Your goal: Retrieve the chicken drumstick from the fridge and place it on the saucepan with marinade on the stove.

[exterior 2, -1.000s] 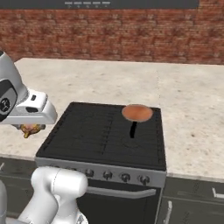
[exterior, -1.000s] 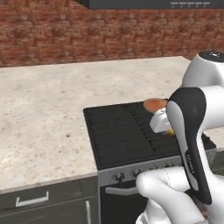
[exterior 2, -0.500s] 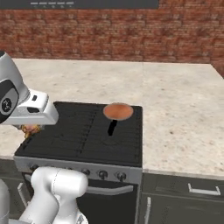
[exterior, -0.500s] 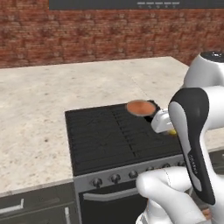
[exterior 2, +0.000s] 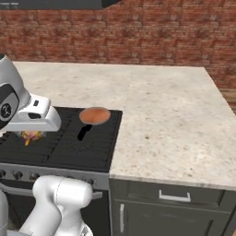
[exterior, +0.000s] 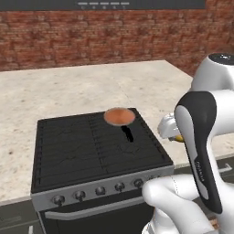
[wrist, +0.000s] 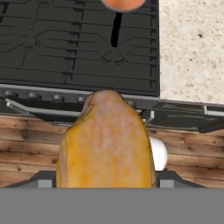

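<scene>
The stove (exterior: 91,151) sat between stretches of pale bench (exterior 2: 170,120), with a brick wall (exterior 2: 138,32) behind and bare bench on both sides. The saucepan (exterior: 119,116) stood at the stove's back right corner, its black handle pointing toward the front edge. In the hand view, the chicken drumstick (wrist: 107,144) was gripped between the fingers, which were spread wide around it, in front of the stove's knobs. Its long axis ran toward the stove, narrower end leading.
</scene>
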